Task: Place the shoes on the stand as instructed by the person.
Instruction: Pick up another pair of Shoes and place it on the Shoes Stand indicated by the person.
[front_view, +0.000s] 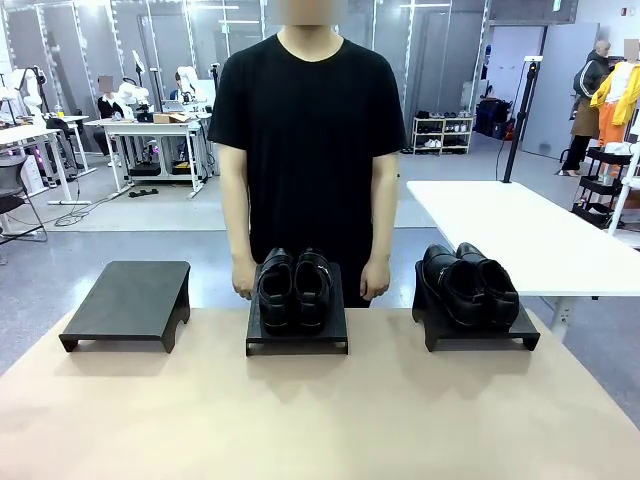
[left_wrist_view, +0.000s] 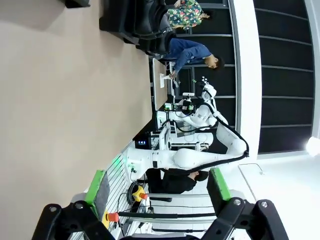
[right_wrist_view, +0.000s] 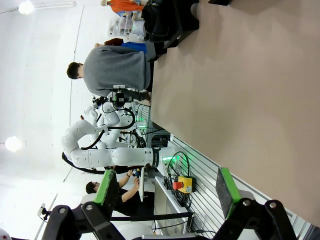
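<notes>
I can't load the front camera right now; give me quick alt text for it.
Three low black stands sit in a row on the tan table: the left stand is bare, the middle stand and right stand each hold a pair of black shoes. A person in a black T-shirt stands behind the middle stand, arms down.

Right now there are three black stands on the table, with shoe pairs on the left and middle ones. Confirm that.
Not quite. The pairs sit on the middle stand and the right stand; the left stand is bare. The front view shows this.
</notes>
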